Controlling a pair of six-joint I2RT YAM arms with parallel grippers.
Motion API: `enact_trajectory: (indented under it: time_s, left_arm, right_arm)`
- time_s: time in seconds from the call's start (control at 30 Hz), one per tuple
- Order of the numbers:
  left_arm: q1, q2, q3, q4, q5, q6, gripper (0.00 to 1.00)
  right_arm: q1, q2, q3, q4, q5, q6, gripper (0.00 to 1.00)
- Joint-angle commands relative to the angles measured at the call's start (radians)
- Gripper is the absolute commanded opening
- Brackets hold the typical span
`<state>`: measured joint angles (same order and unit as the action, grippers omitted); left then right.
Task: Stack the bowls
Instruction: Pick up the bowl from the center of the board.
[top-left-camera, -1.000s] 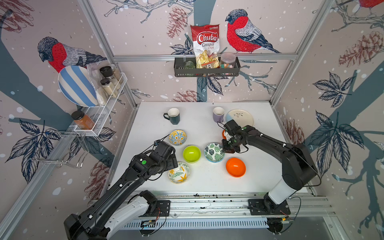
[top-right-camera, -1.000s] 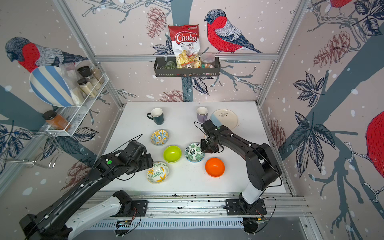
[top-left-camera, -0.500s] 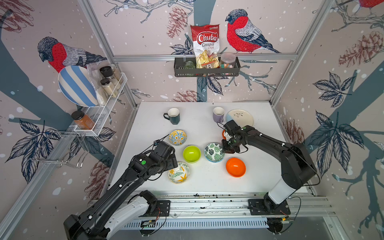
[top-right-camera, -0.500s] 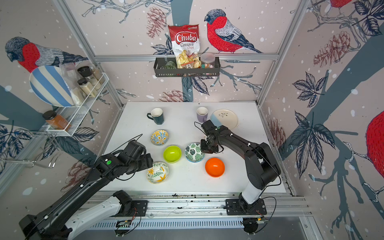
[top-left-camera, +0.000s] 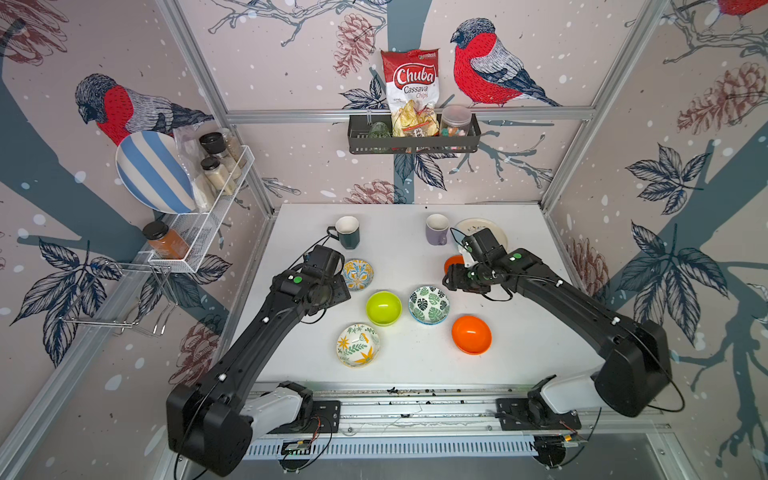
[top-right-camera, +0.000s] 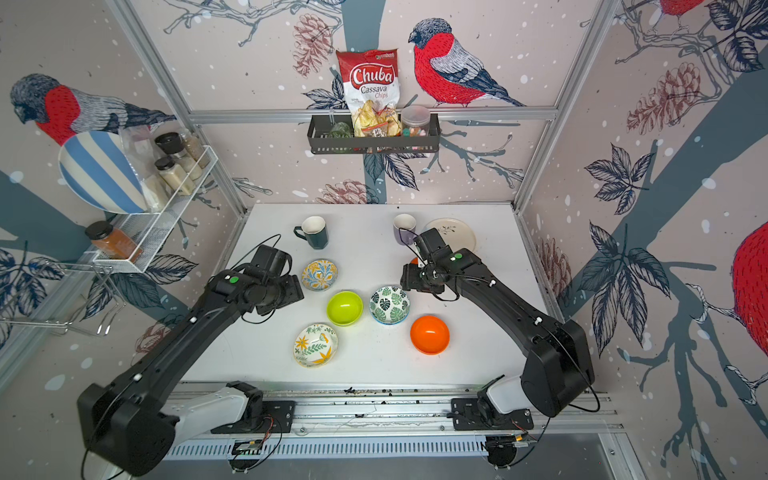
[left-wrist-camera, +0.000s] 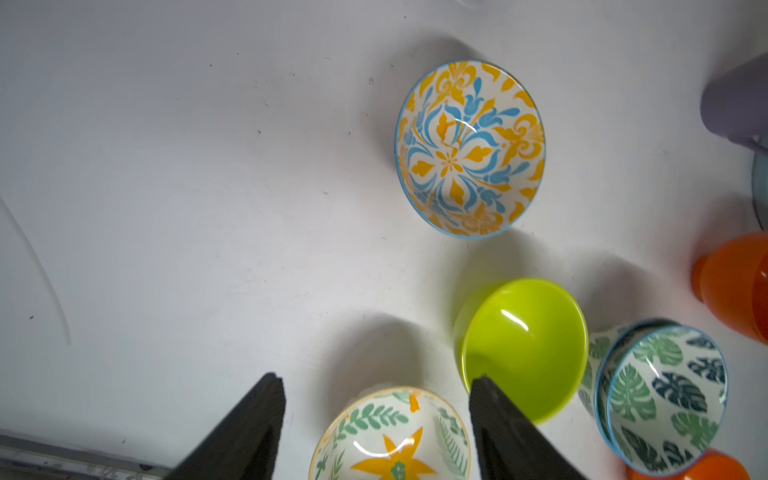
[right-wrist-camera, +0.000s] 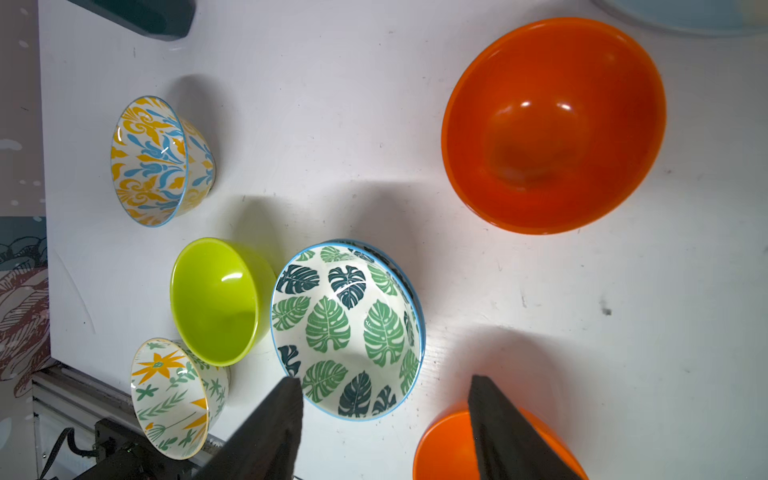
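Observation:
Several bowls stand on the white table (top-left-camera: 415, 374). A blue-and-yellow floral bowl (top-left-camera: 358, 274) is at the back left. The lime-green bowl (top-left-camera: 383, 307) sits mid-table beside two nested leaf-print bowls (top-left-camera: 429, 304). At the front are a cream bowl with yellow flowers (top-left-camera: 358, 345) and an orange bowl (top-left-camera: 471, 334). My right arm partly hides a second orange bowl (right-wrist-camera: 552, 124). My left gripper (left-wrist-camera: 374, 378) is open above the table, near the cream bowl (left-wrist-camera: 390, 436). My right gripper (right-wrist-camera: 384, 379) is open and empty, beside the leaf-print stack (right-wrist-camera: 345, 328).
A dark teal mug (top-left-camera: 347, 232), a lilac mug (top-left-camera: 437, 228) and a flat cream plate (top-left-camera: 482, 230) stand along the back of the table. A wire rack (top-left-camera: 199, 216) on the left wall holds jars and a striped plate. A black shelf (top-left-camera: 413, 139) hangs on the back wall.
My right gripper has gone from shut to open beside the leaf-print bowls. My left arm has reached forward, away from the cream bowl, and its jaws have narrowed a little.

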<state>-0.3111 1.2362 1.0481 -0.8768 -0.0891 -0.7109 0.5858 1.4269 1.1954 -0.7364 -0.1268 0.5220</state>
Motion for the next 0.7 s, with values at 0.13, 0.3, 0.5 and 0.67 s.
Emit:
enact_trajectory:
  time_s: [0.13, 0.3, 0.5, 0.67]
  left_arm:
    - [0.076, 0.246, 0.072, 0.184, 0.103, 0.062, 0.50]
    - [0.097, 0.384, 0.105, 0.237, 0.165, 0.085, 0.37]
    - [0.110, 0.454, 0.107, 0.239, 0.176, 0.107, 0.32]
    - [0.127, 0.480, 0.107, 0.248, 0.175, 0.111, 0.30]
  right_arm:
    - [-0.001, -0.028, -0.030, 0.003, 0.016, -0.007, 0.65]
    - [0.001, -0.033, -0.049, 0.006, 0.008, -0.008, 0.65]
    - [-0.001, -0.029, -0.051, 0.008, 0.000, -0.010, 0.65]
    - [0.000, -0.012, -0.051, 0.007, -0.015, -0.011, 0.65]
